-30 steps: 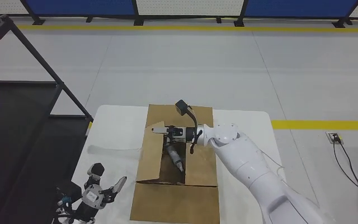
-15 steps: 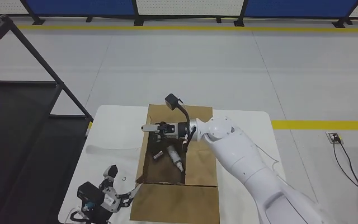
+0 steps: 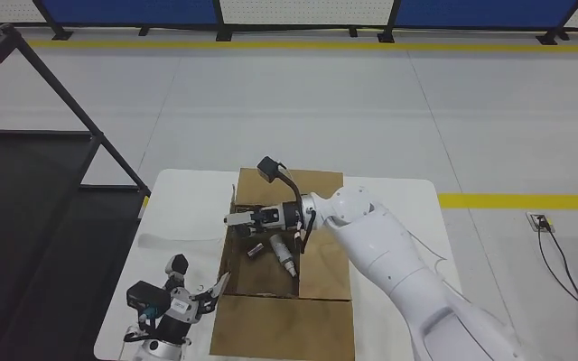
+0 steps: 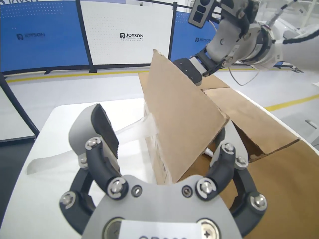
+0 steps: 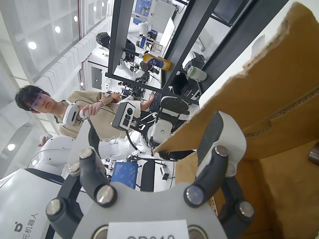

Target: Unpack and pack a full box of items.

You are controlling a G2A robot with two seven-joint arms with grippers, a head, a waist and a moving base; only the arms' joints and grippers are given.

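An open cardboard box (image 3: 323,262) stands on the white table (image 3: 181,203). Its left flap (image 3: 232,257) is raised nearly upright. My right gripper (image 3: 237,218) is open at that flap's far end, and the flap's edge (image 5: 249,93) runs between its fingers (image 5: 214,135). My left gripper (image 3: 196,278) is open at the flap's near end, one finger (image 4: 104,125) outside the flap (image 4: 184,115) and the other behind it. Inside the box lie a pale bottle (image 3: 284,254) and a small dark item (image 3: 256,250).
A strip of clear tape (image 4: 134,128) trails from the box across the table's left side. The box's near flap (image 3: 280,329) lies flat toward the front edge. A black metal rack (image 3: 54,180) stands left of the table.
My right gripper has moved left from over the box to the left flap. The left gripper has come in to the flap's near end. The flap stands more upright.
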